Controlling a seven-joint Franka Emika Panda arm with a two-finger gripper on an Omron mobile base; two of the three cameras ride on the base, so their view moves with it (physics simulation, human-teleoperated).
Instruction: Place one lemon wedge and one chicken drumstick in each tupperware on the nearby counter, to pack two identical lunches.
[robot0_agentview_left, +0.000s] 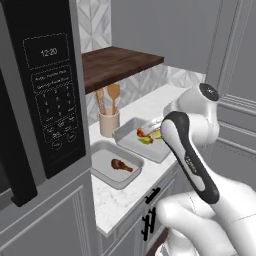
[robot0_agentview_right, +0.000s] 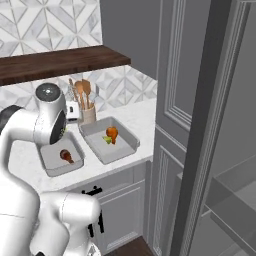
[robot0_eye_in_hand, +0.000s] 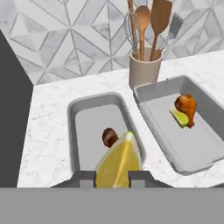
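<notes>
- The tool (robot0_eye_in_hand: 113, 177) is clamped tight on the deep yellow lemon wedge (robot0_eye_in_hand: 119, 162), pointed end up, and it hangs over the near-side tupperware (robot0_eye_in_hand: 74, 131)
- That container holds just the dark reddish-brown drumstick (robot0_eye_in_hand: 109, 136) lying on its floor, so it looks short of its lemon, and that would explain why the wedge is carried here
- Beside it, the other tupperware (robot0_eye_in_hand: 205, 105) has the brighter orange drumstick (robot0_eye_in_hand: 186, 107) touching the paler yellow-green wedge (robot0_eye_in_hand: 179, 118); by the look of it that lunch is complete
- Both containers sit next to each other on the white marble table (robot0_eye_in_hand: 48, 127), long sides nearly touching, with a beige utensil holder (robot0_eye_in_hand: 144, 70) of wooden spoons just behind them
- From the left base camera the arm (robot0_agentview_left: 187, 155) leans over the table edge and covers part of the far container
- My call: this is the last piece; the wedge needs lowering clear of the drumstick before letting go, or it could bounce off the rim
</notes>
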